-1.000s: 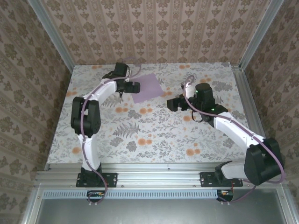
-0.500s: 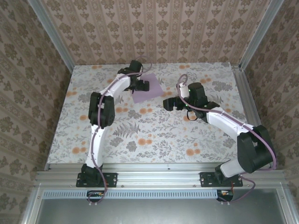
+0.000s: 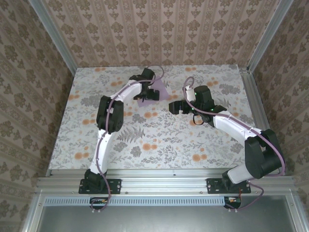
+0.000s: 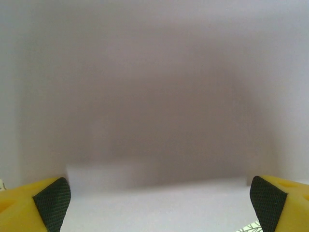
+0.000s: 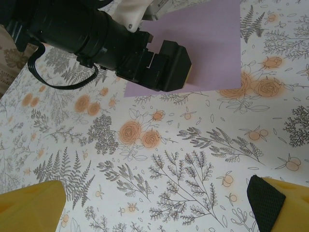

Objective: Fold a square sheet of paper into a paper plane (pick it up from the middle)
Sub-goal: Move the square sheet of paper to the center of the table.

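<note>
The left gripper, jaws spread wide, is directly over the sheet of paper at upper centre. The right gripper, jaws likewise apart, stands just right of it.

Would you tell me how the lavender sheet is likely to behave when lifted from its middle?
The square sheet of paper looks thin, so it will probably droop either side of a middle pinch. Lying flat on the tablecloth, it is likely light and may slide when pushed.

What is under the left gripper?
The square sheet of paper, flat on the tablecloth. The left gripper hides part of it from above.
</note>
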You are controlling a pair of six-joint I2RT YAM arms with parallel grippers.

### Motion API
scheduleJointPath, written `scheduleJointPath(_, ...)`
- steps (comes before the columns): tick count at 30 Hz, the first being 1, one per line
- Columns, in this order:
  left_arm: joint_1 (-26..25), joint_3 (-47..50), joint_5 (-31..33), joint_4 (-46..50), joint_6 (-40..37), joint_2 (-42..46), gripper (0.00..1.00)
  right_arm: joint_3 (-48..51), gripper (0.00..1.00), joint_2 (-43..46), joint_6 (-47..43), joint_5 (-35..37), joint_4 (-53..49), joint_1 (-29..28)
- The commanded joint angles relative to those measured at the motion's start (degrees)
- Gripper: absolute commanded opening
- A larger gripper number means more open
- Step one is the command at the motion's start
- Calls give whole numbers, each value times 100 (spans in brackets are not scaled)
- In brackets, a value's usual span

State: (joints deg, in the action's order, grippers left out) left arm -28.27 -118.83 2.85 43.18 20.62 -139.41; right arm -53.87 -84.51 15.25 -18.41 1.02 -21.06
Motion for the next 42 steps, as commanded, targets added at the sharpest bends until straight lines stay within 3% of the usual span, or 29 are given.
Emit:
scheduleJointPath(1,-81,415,33,186,98,56,100,-32,100,187,79,78,-130,-44)
scheduleJointPath(5,-176,906,258,146,49,259,100,39,100,327,103,92,-145,-39)
scheduleJointPath(15,-608,2583,-43,-334,267,1211,100,227,100,817,44,221,-376,-30)
scheduleJointPath(27,-1550,4773,-146,-782,568,2647,100,437,100,1487,5,198,-1644,-43)
scheduleJointPath(33,-1993,5290,-364,-827,561,2939,100,788,100,2124,216,295,-2131,-68)
scheduleJointPath(42,-2542,5004,-553,-1065,1028,2934,100,766,100,2505,454,582,-3306,-278)
